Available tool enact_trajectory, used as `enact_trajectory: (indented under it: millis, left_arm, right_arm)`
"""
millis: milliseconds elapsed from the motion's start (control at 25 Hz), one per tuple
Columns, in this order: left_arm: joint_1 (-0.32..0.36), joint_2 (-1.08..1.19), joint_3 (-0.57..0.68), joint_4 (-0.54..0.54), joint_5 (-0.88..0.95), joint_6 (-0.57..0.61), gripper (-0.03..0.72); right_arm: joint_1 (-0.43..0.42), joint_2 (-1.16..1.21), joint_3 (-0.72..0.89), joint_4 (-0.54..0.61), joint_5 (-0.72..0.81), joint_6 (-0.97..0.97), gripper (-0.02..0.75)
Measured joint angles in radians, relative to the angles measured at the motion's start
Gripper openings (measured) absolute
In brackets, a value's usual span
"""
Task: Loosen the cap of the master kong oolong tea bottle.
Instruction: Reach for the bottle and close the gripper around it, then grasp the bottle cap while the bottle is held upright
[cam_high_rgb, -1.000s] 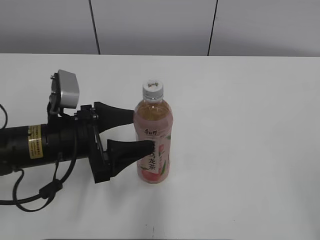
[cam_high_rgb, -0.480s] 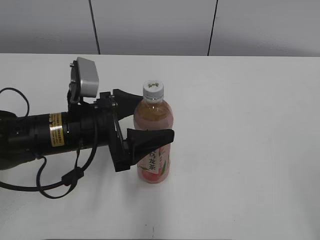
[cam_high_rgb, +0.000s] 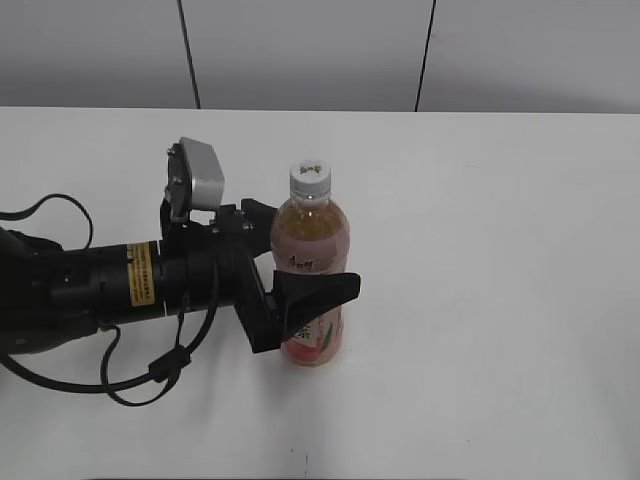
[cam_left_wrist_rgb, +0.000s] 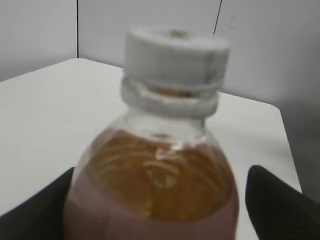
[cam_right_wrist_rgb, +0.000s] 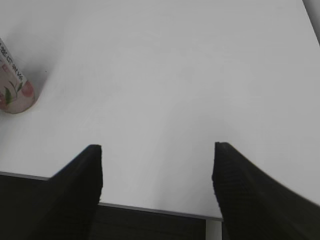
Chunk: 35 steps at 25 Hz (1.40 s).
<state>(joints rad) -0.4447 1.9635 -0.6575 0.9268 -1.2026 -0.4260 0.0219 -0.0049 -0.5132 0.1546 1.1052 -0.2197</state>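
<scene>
- Exterior view: slim clear plastic tea bottle (cam_high_rgb: 312, 285) with a pink label and white ribbed cap (cam_high_rgb: 310, 179) stands upright on the white table (cam_high_rgb: 500, 250); the left end effector (cam_high_rgb: 300, 262) straddles its body, jaws spread
- Left wrist view: a dark finger (cam_left_wrist_rgb: 280, 210) flanks each side of the bottle (cam_left_wrist_rgb: 152, 195), beneath the cap (cam_left_wrist_rgb: 175, 55)
- Right wrist view: the right end effector (cam_right_wrist_rgb: 157, 172) gapes empty, well apart from the bottle (cam_right_wrist_rgb: 14, 85)

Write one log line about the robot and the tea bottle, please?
left gripper: open, straddling bottle | cap: on, untouched | right gripper: open, empty

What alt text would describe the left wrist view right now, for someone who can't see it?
Close-up, blurred: the tea bottle fills the view, its white cap on, standing between the left gripper's two dark fingers, which flank its body. White table and grey wall behind.
</scene>
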Motion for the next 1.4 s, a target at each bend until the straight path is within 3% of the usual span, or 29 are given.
enact_trajectory:
  millis: [520, 800, 1400]
  left_arm:
    - [-0.001, 0.056, 0.000, -0.058, 0.000, 0.063, 0.580]
    - [-0.001, 0.056, 0.000, -0.042, -0.004, 0.074, 0.440]
    - [-0.001, 0.056, 0.000, -0.039, -0.006, 0.079, 0.439]
  right_arm:
    - [0.000, 0.000, 0.000, 0.000, 0.000, 0.000, 0.522]
    - [0.000, 0.000, 0.000, 0.000, 0.000, 0.000, 0.522]
    - [0.000, 0.000, 0.000, 0.000, 0.000, 0.000, 0.522]
